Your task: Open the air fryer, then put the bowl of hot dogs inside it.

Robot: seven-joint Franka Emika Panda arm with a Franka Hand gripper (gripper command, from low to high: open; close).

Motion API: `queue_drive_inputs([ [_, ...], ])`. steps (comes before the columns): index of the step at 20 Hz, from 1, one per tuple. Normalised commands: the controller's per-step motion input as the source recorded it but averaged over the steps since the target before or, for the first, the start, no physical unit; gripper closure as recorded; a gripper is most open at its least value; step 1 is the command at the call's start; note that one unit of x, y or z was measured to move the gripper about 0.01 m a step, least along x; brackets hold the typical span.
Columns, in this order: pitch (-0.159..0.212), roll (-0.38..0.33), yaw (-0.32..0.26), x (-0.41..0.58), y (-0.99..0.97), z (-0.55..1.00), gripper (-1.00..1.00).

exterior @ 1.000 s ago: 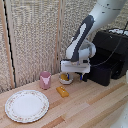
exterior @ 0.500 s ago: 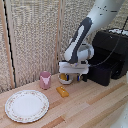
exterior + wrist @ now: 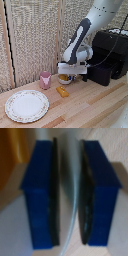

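Note:
The white arm reaches down in the middle of the exterior view, and my gripper (image 3: 67,75) sits right on the small whitish bowl (image 3: 63,79) on the wooden table. In the wrist view the two blue fingers (image 3: 40,193) stand close together with the bowl's thin pale rim (image 3: 74,208) between them, and the gripper (image 3: 70,193) is still closing on the bowl. An orange-yellow blur beside one finger is the hot dogs (image 3: 9,153). The black air fryer (image 3: 110,50) stands toward the exterior view's right, with its lower front (image 3: 102,75) jutting forward. I cannot make out its handle.
A pink cup (image 3: 45,79) stands just to the exterior view's left of the bowl. An orange-yellow bar (image 3: 62,91) lies in front of the bowl. A large patterned plate (image 3: 26,105) rests at the front left. A reed screen backs the table.

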Motion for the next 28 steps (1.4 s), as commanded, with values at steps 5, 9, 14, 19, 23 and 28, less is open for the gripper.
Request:
queue_drive_inputs([
  [5, -0.058, 0.030, -0.012, -0.076, 0.00, 0.26, 1.00],
  [9, 0.007, 0.120, -0.067, -0.011, -0.01, 0.68, 1.00],
  [14, 0.004, 0.132, -0.088, 0.043, 0.00, 0.78, 1.00],
  [19, 0.000, 0.092, -0.129, 0.167, -0.01, 0.84, 1.00],
  [23, 0.000, 0.010, -0.224, 0.247, 0.00, 0.69, 1.00],
  [28, -0.014, -0.060, -0.260, 0.298, -0.04, 0.57, 1.00],
])
